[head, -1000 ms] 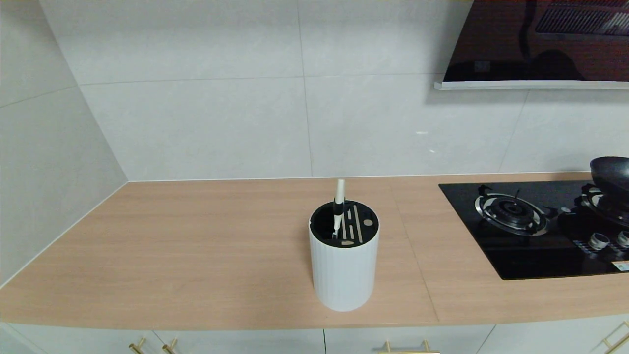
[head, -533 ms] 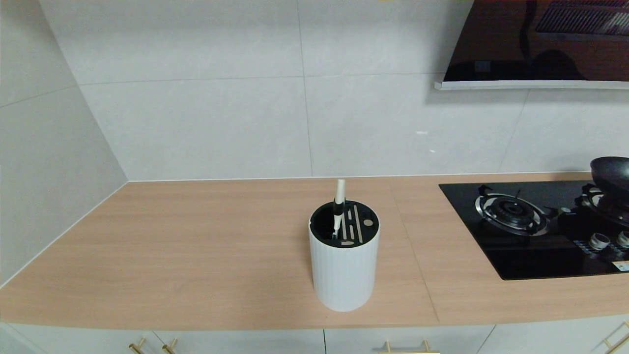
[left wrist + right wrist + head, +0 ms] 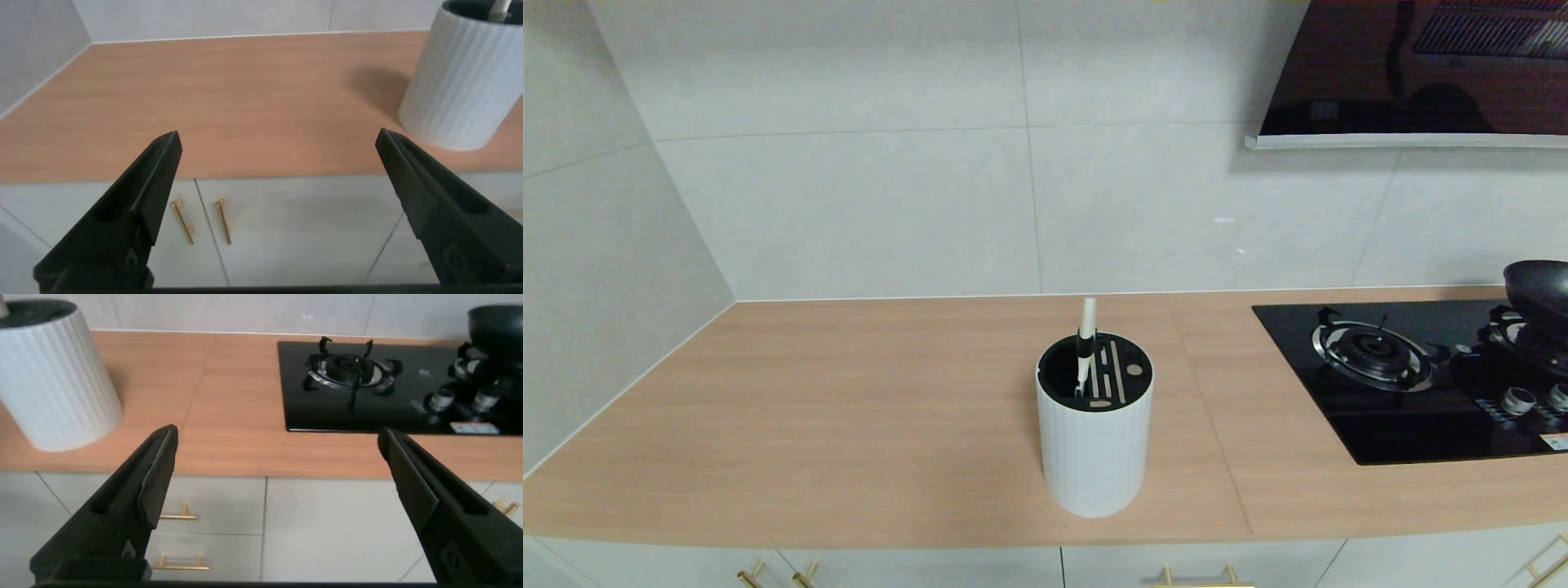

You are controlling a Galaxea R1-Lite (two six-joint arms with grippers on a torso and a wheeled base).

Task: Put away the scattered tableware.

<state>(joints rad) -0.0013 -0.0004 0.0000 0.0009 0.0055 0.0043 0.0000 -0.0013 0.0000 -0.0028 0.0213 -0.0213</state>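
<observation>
Pale grey tiled wall [image 3: 849,204] closes the room behind and on the robot's left, meeting in a corner far ahead and left of the left gripper [image 3: 278,140]. A long wooden countertop [image 3: 849,425] runs the full width ahead of both grippers, with bare wood stretching from the left gripper to that corner. Its front edge lies just ahead of each of them. A dark range hood [image 3: 1421,73] hangs on the wall, high up and ahead-right of the right gripper [image 3: 278,433]. Below it a black gas hob [image 3: 1405,408] is sunk into the counter, ahead and right of that gripper, with a strip of open wood between hob and front edge. White cabinet doors [image 3: 286,229] with slim gold handles [image 3: 184,220] sit under the counter edge, close before the grippers. A white ribbed holder [image 3: 1094,449] stands upright near the front edge, ahead-right of the left gripper and ahead-left of the right one, well apart from the hob. A dark pan [image 3: 1539,286] rests on the far burner. Both grippers hang with jaws spread wide, gripping nothing. One utensil [image 3: 1086,327] stands in the holder's open well, beside the slots. Its long axis is nearly upright, white handle up with a black band, working end hidden inside.
</observation>
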